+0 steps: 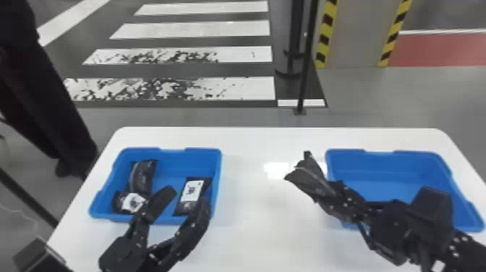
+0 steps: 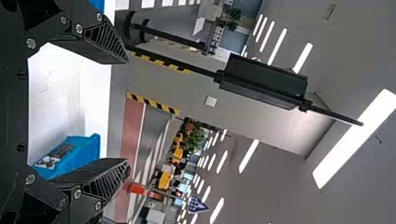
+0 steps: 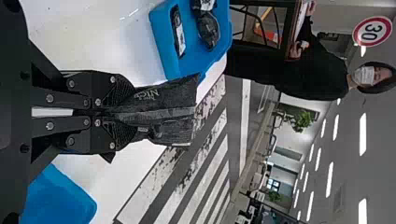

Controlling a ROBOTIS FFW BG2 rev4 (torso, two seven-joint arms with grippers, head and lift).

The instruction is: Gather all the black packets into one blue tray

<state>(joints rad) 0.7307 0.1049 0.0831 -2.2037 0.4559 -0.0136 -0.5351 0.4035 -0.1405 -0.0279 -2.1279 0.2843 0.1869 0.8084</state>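
Packet [image 1: 305,179] gripped by right pincer [image 1: 336,202] between trays [image 1: 379,151] | left pincer [image 1: 186,199] spread near left tray's rim [image 1: 219,164]

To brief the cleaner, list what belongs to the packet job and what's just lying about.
Job:
left blue tray
black packets inside it
packet gripped by the right tool
right blue tray
left tool, open

Just lying about:
dark pole
pillar with striped edges
round sign

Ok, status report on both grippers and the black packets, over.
Right gripper shut on a black packet, held above the table. Left gripper open by the left blue tray, three packets inside. Its fingers might block the drop.
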